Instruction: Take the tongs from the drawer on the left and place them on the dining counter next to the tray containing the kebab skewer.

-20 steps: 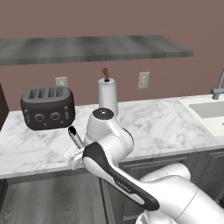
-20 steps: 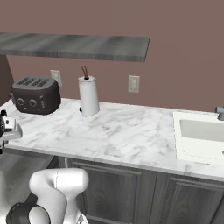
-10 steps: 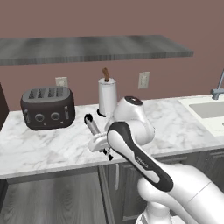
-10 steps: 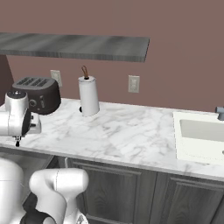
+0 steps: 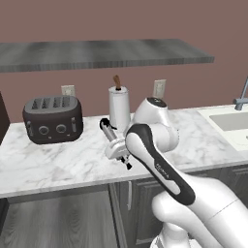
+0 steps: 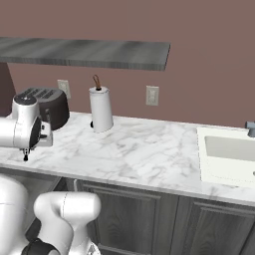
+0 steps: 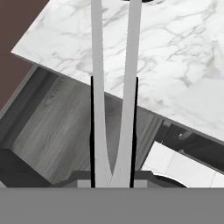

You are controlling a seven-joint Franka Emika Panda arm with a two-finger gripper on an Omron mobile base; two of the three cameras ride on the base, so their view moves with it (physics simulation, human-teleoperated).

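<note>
Even, shadowless rendered light, all views sharp

Soft diffuse brightness covers the marble counter point(image 5: 58, 164) and mauve wall point(image 6: 199, 40); faint shading sits under the shelf point(image 5: 97, 54). No glare, blur or edge distortion; cabinet fronts point(image 6: 134, 219) read darker.

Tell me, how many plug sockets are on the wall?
2. One outlet sits above the toaster; the other outlet is right of the paper towel roll. The arm may hide more.

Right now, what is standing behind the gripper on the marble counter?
Behind the gripper, which is shut on the tongs, a paper towel roll and a dark toaster stand on the counter. The arm hides the counter farther right.
</note>
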